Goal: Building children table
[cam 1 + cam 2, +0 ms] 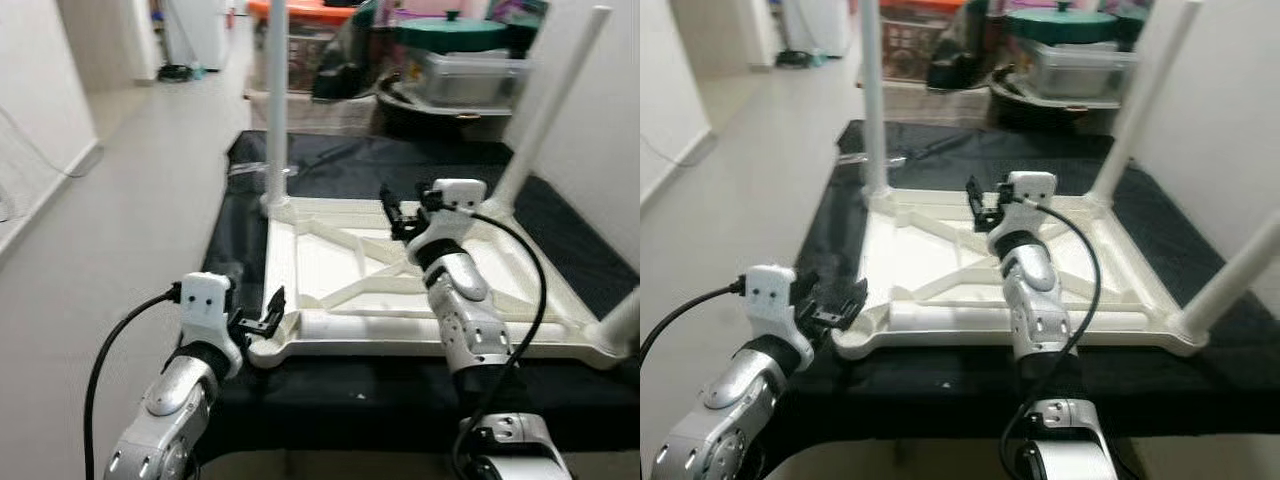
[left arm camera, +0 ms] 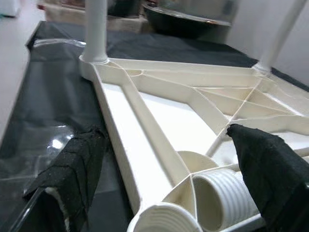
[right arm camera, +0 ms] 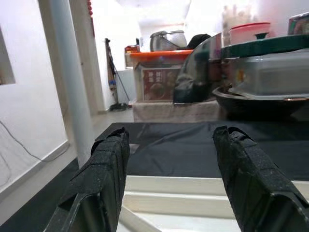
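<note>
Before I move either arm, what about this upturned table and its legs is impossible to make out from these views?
- Tops of the far-left leg and near-right leg: cut by frame edges in the eye views.
- Loose leg lying in the tabletop: partly hidden by the right arm.
- Near-left corner socket: cut off by the left wrist view's edge, between the left gripper fingers.

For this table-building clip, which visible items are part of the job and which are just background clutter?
Part of the job: upturned white tabletop; fitted legs; loose leg lying in the frame; left gripper at the empty corner socket; right gripper.

Background: black cloth; green-lidded container; cartons.
</note>
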You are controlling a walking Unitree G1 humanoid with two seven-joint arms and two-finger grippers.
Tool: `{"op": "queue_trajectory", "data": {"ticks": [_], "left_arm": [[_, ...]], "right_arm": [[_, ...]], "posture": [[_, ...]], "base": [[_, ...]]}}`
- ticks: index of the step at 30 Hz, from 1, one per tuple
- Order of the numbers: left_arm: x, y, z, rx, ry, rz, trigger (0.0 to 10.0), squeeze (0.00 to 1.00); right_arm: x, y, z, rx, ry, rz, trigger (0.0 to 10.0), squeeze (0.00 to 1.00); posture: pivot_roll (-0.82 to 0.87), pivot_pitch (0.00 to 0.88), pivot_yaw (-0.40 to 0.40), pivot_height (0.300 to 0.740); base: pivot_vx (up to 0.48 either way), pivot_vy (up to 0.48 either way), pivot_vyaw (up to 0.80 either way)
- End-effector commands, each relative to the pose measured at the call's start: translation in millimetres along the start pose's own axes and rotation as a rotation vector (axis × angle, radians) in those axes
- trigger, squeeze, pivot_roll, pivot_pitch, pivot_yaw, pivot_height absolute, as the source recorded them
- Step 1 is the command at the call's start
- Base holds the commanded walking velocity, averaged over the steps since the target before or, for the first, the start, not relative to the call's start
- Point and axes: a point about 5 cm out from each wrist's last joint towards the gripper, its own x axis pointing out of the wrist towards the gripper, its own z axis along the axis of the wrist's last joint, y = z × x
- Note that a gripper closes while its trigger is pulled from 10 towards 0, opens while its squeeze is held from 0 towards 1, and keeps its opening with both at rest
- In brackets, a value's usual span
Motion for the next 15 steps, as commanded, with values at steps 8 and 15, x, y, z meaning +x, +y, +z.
{"op": "queue_trajectory", "data": {"ticks": [8,15], "left_arm": [[22.5,0.3,0,0.025,0.078,-0.100,10.0,0.00],[48.2,1.8,-1,-0.029,0.169,-0.085,10.0,0.00]], "right_arm": [[-7.9,8.1,-6,-0.006,0.034,-0.064,10.0,0.00],[-10.5,4.1,-11,-0.017,0.070,-0.128,10.0,0.00]], "posture": [[0.05,0.000,-0.060,0.740],[0.06,0.000,-0.049,0.740]], "base": [[0.000,0.000,0.00],[0.000,0.000,0.00]]}}
